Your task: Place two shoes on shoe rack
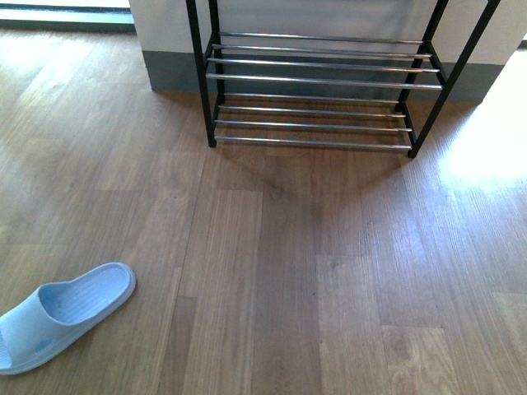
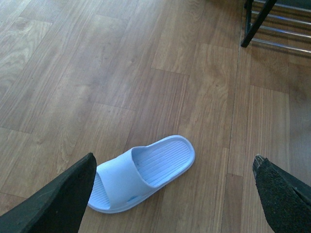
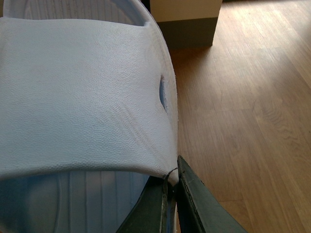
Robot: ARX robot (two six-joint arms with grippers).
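The shoe rack stands at the far edge of the floor, against the wall, and every chrome shelf you can see on it is bare. Neither shoe is on it, so by my reading both placements are still ahead of you.

The shoes here are pale blue slide slippers with an open toe and a broad strap, not lace-ups. One, the loose slipper, lies flat on the floor near its left front corner, sole down and well apart from the rack. Its ribbed footbed faces up and its heel points roughly rackward.

The other, the held slipper, fills the right wrist view, and its pebbled strap looks clean and soft. Your right pincer is clamped on the thin side edge beside that strap, so I judge this one is the first to go.

Your left pincer hangs above the loose slipper with its fingers wide apart, touching nothing.
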